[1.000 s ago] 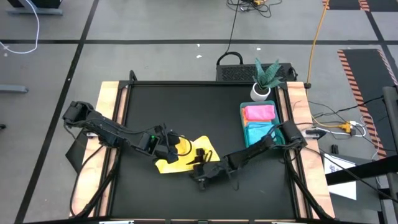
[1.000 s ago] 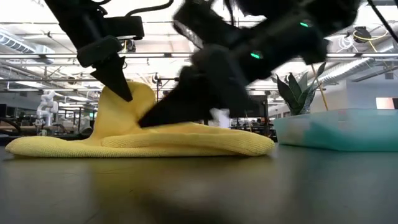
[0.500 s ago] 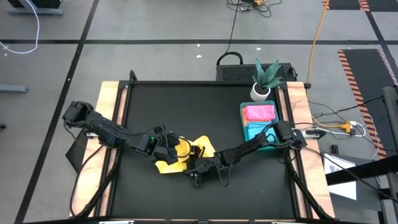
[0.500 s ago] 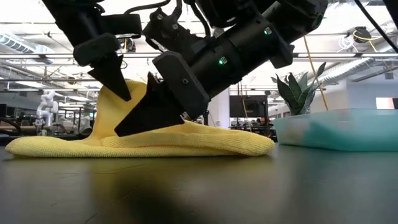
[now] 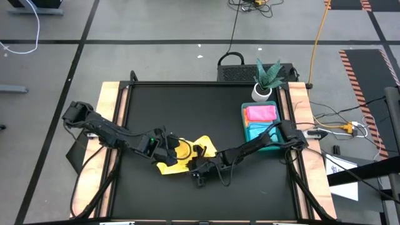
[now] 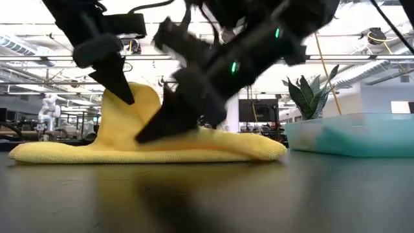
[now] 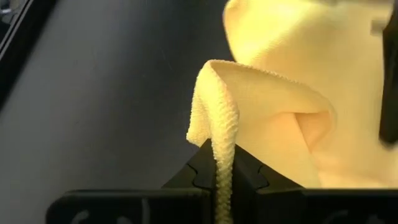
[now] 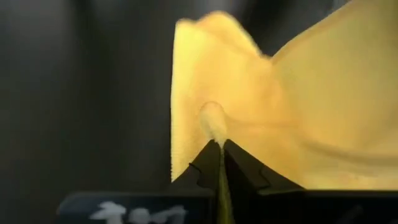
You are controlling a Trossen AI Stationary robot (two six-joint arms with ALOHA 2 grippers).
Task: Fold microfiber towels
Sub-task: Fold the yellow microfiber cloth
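A yellow microfiber towel (image 5: 204,147) lies bunched on the black table near the middle; in the low view its flat part (image 6: 220,147) rests on the table. My left gripper (image 5: 175,150) is shut on a raised part of it on the left side (image 6: 127,98). My right gripper (image 5: 194,165) reaches in from the right and is shut on the towel low down near its near edge (image 6: 143,134). A pink towel (image 5: 261,113) and a light blue one (image 5: 261,132) lie in the green tray (image 5: 245,128) at the right. My left gripper pinches the towel's thick hemmed edge (image 7: 222,140) between its two fingers, slanting down from the table's left. That part stands lifted in a hump (image 6: 139,107), and the rest lies on the table. My right gripper pinches a small pucker of the cloth (image 8: 213,123) between its two fingertips, close to an edge. It comes slanting down from the table's right. The cloth there stays low, close to the table.
A potted plant (image 5: 265,80) stands at the far right, behind the tray. Bare black table surface (image 5: 175,112) lies far and left of the towel. Wooden side rails (image 5: 109,125) border the table.
My right gripper has slid toward the table's left over the yellow towel, tipped lower, and shut on the cloth near its near edge. The towel's raised hump has stayed where it was.
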